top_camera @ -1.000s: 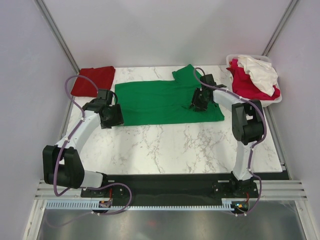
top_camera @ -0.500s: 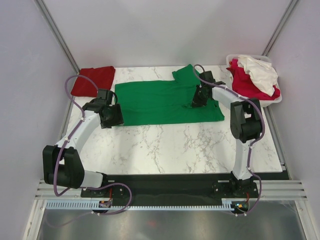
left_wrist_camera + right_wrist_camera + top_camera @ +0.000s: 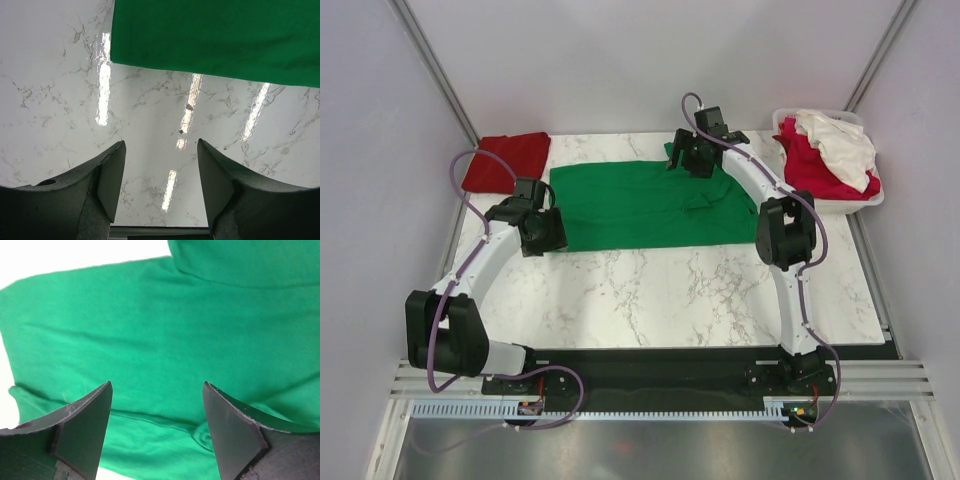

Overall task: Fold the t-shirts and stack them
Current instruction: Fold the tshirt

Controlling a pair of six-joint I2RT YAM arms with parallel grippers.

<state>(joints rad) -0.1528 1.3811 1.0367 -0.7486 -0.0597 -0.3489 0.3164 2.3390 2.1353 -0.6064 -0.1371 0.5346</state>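
White marble-pattern table (image 3: 650, 290) inside a pale-walled booth, metal rails along the near edge. Spread flat across the far-centre: bright green t-shirt (image 3: 630, 205), roughly rectangular, long side running left to right. One sleeve poking out at its far edge, right end creased and bunched beside the right arm. Folded in the far-left corner: dark red t-shirt (image 3: 505, 160), just beside the green one's far-left corner; contact between the two unclear from the top view. Far-right corner: white plastic basket (image 3: 868, 196), holding a crumpled crimson-pink t-shirt (image 3: 810, 170) with a white t-shirt (image 3: 840, 145) heaped on top, both spilling over the rim.

At the green shirt's near-left corner: left gripper (image 3: 542, 232). From its wrist camera: fingers (image 3: 107, 185) spread wide, released, hanging over bare marble. Green hem across the top of that view, ahead of the tips and apart from them, corner at upper left.

At the green shirt's far edge, by the sleeve: right gripper (image 3: 690, 160), arm stretched well forward across the cloth. From its wrist camera: fingers (image 3: 82, 425) parted, released, green cloth filling nearly the whole view beneath. Seam line and a small pucker between the tips. Cannot tell whether the tips touch the fabric. Sliver of white table at the left and top-left edges.
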